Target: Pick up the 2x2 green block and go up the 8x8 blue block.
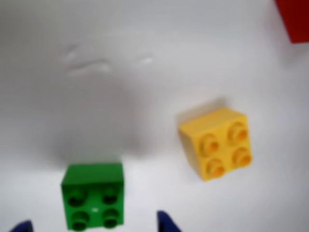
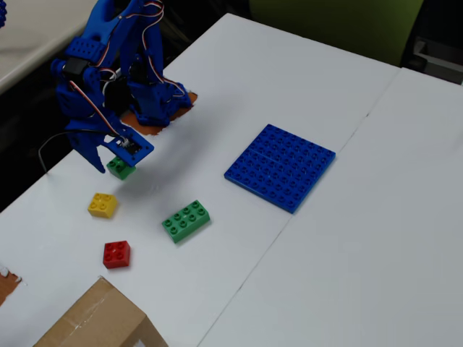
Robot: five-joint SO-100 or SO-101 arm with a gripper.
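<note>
The 2x2 green block (image 1: 92,195) lies on the white table at the bottom of the wrist view, studs up. It sits between my gripper's (image 1: 94,225) two blue fingertips, with a gap on each side. The gripper is open and not touching it. In the fixed view the gripper (image 2: 116,157) hangs low over the green block (image 2: 121,168) at the left of the table. The 8x8 blue block (image 2: 281,167) lies flat near the table's middle, well to the right of the gripper.
A yellow 2x2 brick (image 1: 216,143) (image 2: 103,204) lies close beside the green block. A red 2x2 brick (image 2: 116,254), a longer green brick (image 2: 186,220) and a cardboard box (image 2: 94,319) are nearer the front. The arm's base (image 2: 152,101) stands behind.
</note>
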